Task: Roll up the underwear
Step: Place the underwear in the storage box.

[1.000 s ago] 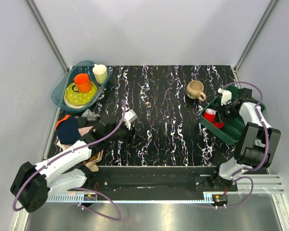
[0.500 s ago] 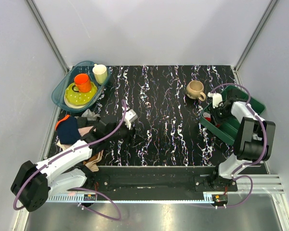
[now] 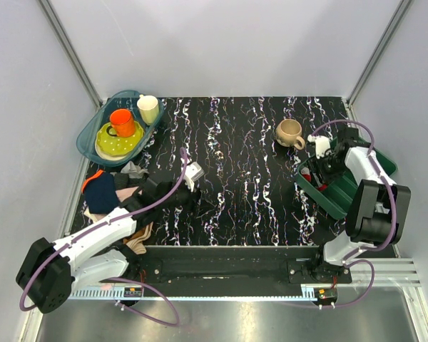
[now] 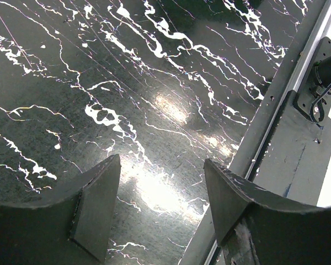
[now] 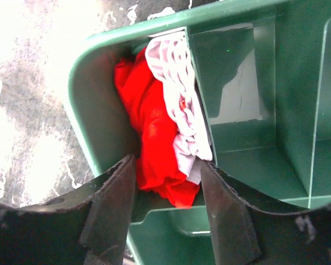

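Red white-trimmed fabric briefs point(image 5: 149, 121), plain only from the wrist, lie between the right gripper point(image 5: 166, 168)'s parted fingers, newly moved leftward over the green plastic tray point(image 5: 237, 16); left gripper point(image 4: 161, 165) gapes empty.

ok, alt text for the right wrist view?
Red underwear with white trim lies bunched in the end compartment of a green tray, with the right gripper straddling it, fingers apart. A glare-washed marbled table shows at left.

Three cups point(image 3: 122, 121) point(image 3: 148, 108) point(image 3: 289, 132), two trays point(image 3: 85, 139) point(image 3: 342, 201), one plate point(image 3: 110, 148), one underwear point(image 5: 149, 127).
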Available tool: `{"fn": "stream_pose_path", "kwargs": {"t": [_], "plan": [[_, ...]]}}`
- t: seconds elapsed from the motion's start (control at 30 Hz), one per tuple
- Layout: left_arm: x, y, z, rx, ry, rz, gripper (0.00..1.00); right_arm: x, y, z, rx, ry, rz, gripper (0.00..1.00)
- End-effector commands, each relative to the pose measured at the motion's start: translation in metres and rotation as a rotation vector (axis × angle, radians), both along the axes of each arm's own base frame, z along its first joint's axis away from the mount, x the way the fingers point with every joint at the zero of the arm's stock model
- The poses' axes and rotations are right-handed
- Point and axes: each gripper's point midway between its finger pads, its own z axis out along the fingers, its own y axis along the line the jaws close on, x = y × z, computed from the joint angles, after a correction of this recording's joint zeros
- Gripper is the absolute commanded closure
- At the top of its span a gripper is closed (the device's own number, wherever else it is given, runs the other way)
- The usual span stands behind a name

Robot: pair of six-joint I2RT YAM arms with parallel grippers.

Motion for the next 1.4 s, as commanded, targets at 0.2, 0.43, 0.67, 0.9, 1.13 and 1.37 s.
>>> {"fn": "stream_pose_path", "kwargs": {"t": [0.2,0.43,0.67,0.9,1.13,1.37], "plan": [[0.003,-0.006,0.023,-0.059,-0.065,-0.015,0.34,-0.014,0.003,0.046,-0.009,0.005,0.023,0.34],[0.002,-0.008,0.024,-0.062,-0.062,-0.024,0.34,-0.006,0.016,0.060,0.057,-0.055,0.043,0.59],[0.001,-0.008,0.025,-0.065,-0.058,-0.028,0.34,0.000,0.013,0.023,0.069,0.029,0.024,0.77],[0.002,-0.009,0.027,-0.069,-0.061,-0.026,0.34,-0.014,-0.006,-0.020,-0.027,0.147,0.009,0.82],[-0.001,-0.007,0.048,-0.112,-0.083,-0.013,0.34,-0.007,-0.001,0.017,0.001,0.074,0.017,0.79],[-0.005,0.007,0.099,-0.171,-0.120,0.051,0.01,0.010,0.002,0.126,-0.025,-0.193,0.066,0.60]]}}
